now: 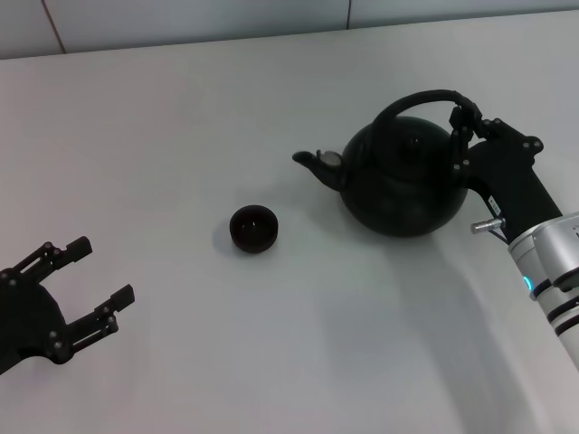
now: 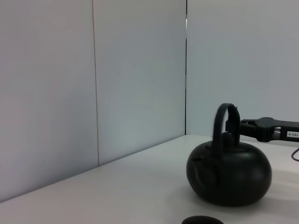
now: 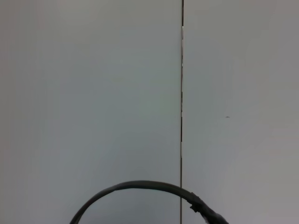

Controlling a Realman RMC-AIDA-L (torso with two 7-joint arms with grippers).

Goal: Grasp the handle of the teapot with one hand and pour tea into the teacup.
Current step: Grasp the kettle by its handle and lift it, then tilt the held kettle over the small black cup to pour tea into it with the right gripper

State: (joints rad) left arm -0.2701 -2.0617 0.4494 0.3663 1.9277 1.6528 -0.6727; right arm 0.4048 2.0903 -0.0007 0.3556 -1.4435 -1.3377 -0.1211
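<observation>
Over on the robot's right, the teapot (image 1: 398, 181) sits upright on the table (image 1: 271, 344), spout aimed left at the teacup (image 1: 253, 228) nearby. Right gripper (image 1: 460, 136) is clamped on the handle (image 1: 418, 99)'s right end; left gripper (image 1: 90, 289) is parked wide open, near-left.

Right gripper (image 1: 463, 127) extended forward; left gripper (image 1: 98, 280) parked, jaws apart.
</observation>
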